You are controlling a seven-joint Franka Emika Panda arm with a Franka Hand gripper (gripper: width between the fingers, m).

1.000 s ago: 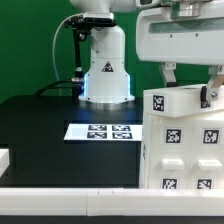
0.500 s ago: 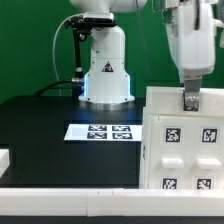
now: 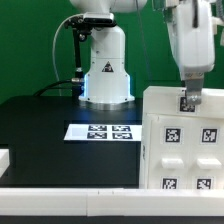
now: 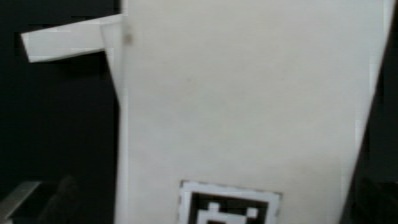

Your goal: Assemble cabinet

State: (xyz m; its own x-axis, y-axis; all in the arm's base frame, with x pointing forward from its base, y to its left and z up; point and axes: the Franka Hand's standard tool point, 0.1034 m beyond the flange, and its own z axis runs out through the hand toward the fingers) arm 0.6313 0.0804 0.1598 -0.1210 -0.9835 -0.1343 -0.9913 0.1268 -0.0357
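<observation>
On the exterior view's right, the cabinet (image 3: 183,140) stands upright on the black worktop (image 3: 40,125) — a tall white box whose near face carries rows of square black-and-white tags. Its long axis runs vertically. Directly above its top edge hangs the arm's gripper (image 3: 189,101), pointing straight down, with the fingertips just below the rim, the near one in front of the top tag. The cabinet therefore lies immediately below the gripper, not off to either side.

From the wrist view, a broad white panel of the cabinet (image 4: 249,110) fills most of the picture, with one tag partly visible low on it and a small white tab jutting from its edge. No finger shows clearly against the panel there.

The jaws are released, not pressing on the rim, though the fingertips are small and overlap the white edge.

Nearby, the marker board (image 3: 98,131) lies flat on the worktop, close to the cabinet's foot.
</observation>
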